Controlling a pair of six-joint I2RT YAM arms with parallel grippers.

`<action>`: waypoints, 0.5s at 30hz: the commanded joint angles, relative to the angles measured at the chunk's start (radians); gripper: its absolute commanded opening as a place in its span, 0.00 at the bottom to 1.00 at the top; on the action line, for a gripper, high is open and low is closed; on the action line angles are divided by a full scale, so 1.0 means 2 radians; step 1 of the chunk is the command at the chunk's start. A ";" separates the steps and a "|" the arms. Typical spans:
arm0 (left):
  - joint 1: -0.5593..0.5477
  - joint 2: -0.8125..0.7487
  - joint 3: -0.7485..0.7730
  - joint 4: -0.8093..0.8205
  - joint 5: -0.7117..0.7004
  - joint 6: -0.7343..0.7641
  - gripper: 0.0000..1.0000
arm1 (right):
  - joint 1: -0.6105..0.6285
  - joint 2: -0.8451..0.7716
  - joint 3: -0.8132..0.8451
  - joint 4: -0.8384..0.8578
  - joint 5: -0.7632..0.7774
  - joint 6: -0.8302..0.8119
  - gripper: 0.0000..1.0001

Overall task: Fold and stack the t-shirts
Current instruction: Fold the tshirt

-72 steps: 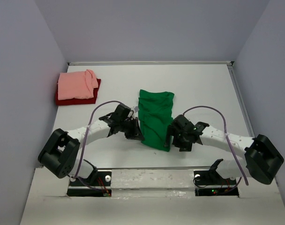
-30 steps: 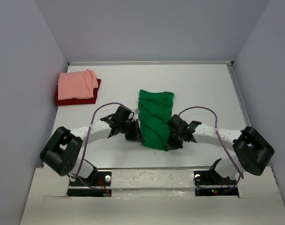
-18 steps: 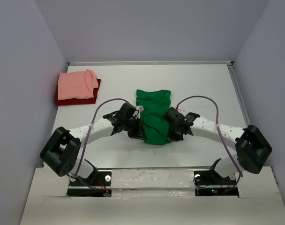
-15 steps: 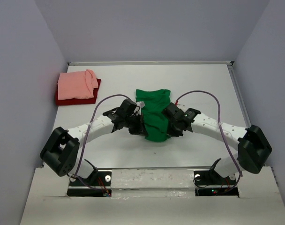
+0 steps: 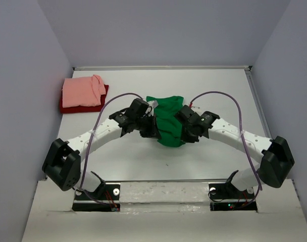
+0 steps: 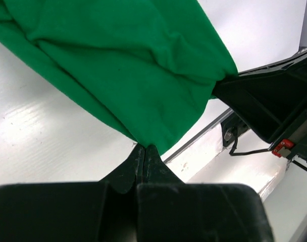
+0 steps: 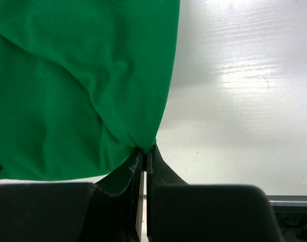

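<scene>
From above, the green t-shirt (image 5: pixel 168 123) is being lifted, bunched, off the bench (image 5: pixel 219 85). The pink t-shirt (image 5: pixel 82 91) is resting on the dark red t-shirt (image 5: pixel 102 105), well apart to its left.

Left wrist: the left fingers (image 6: pixel 135 164) are pinching its edge.

Right wrist: the right fingers (image 7: pixel 156 164) are clamping its hem.

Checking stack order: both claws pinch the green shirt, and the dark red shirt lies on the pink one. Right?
No: top view shows the pink shirt on the dark red shirt. Left claw and right claw do pinch the green shirt.
</scene>
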 commanded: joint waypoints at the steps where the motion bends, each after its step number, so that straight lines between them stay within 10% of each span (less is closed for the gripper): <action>1: -0.007 -0.044 -0.009 -0.016 0.006 0.000 0.00 | 0.008 -0.045 -0.011 -0.036 0.001 0.012 0.00; 15: -0.050 -0.129 -0.045 -0.041 -0.033 -0.068 0.00 | 0.062 -0.130 -0.028 -0.116 0.016 0.083 0.00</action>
